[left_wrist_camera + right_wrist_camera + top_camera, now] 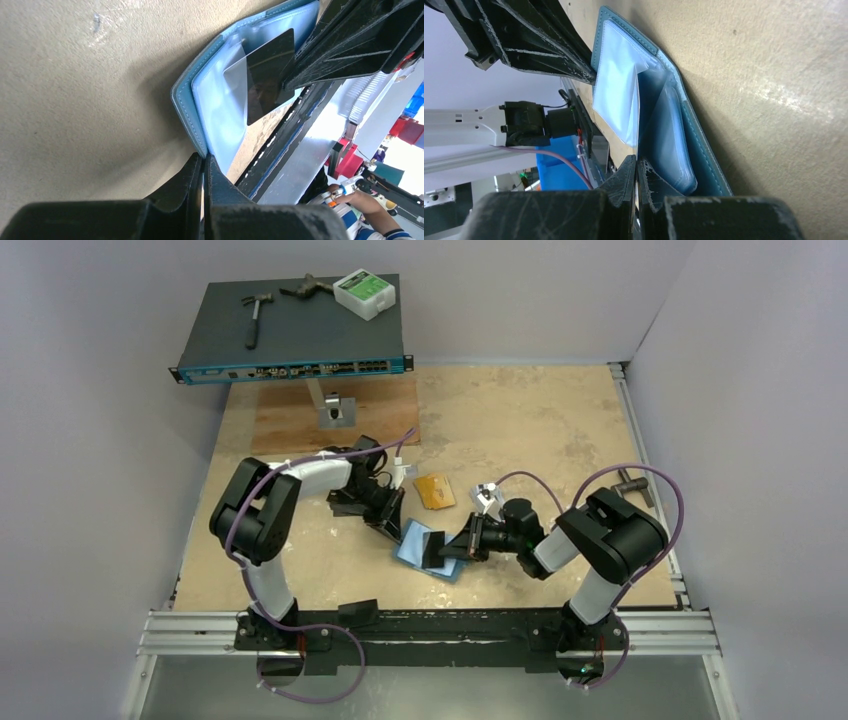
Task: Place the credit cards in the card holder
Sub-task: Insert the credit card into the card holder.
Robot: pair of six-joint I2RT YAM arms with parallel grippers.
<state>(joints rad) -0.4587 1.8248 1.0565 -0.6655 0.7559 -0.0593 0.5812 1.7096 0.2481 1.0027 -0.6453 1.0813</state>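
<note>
Left gripper [203, 160] jaws pinched together on the cover edge of the open teal-blue folding card holder [186, 102], lying on the tan table [520, 420] between the arms; right gripper [637, 164] clamped on a thin glossy dark-faced credit card [267, 70], its corner over the pale clear pockets [215, 100]. I'd pin the cover down, hold the card shallow and lead one corner into a pocket mouth before sliding. Can't tell if that corner is inside a pocket or on top: plastic glares, card is edge-on from the right wrist, right gripper hides part of the holder overhead.
</note>
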